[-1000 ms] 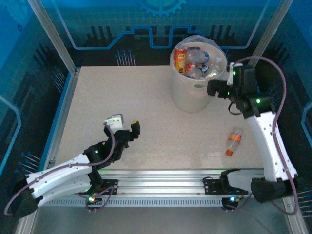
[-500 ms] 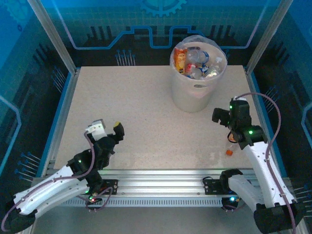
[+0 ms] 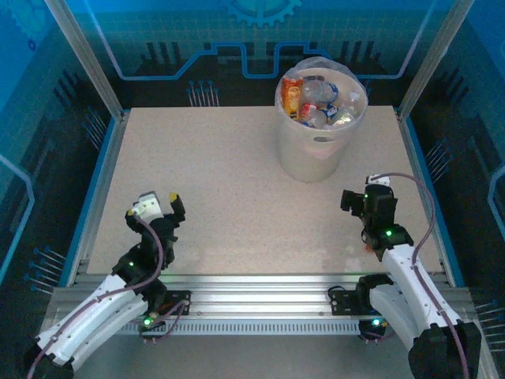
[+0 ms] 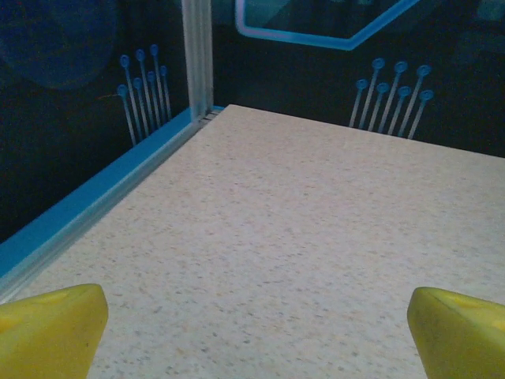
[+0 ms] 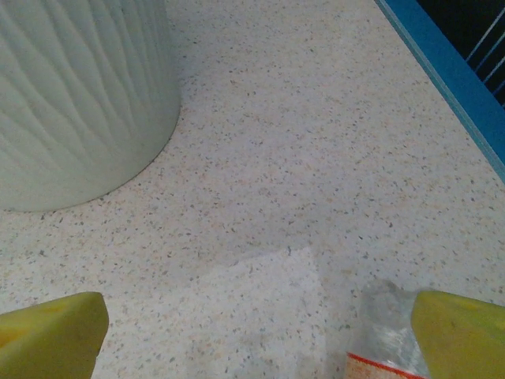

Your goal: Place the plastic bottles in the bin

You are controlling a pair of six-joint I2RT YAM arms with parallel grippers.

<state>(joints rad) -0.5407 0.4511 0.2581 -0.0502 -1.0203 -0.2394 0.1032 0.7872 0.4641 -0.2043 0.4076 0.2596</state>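
**tabletop_tim:** Quick status: nearly all the plastic bottles (image 3: 319,101) are heaped inside the bin (image 3: 309,162) at the far side of the table (image 3: 229,174). I can spot 1 loose bottle (image 5: 384,320) down on the tabletop, peeking in just beside 1 fingertip of the right gripper (image 5: 256,316). That gripper is spread wide with nothing between its 2 yellow fingers.

**bolt_head:** The left gripper (image 4: 256,324) is gaping wide too, nothing in it, just bare table ahead and well apart from the bin. So the right arm gets this 1, I'd guess.

**tabletop_tim:** How's it gonna handle though?

**bolt_head:** My read: clear thin plastic, looks empty, so super light. The walls will dent if you squeeze hard, and it's smooth and round, so it'll likely roll or squirt out sideways if you catch it off-centre.

**tabletop_tim:** So grab the belly?

**bolt_head:** Yeah, across the body around the red label (image 5: 377,365), fingers on both sides, moderate squeeze. I'd skip the neck, too narrow and slick. Can't tell from here which way the cap points, honestly.
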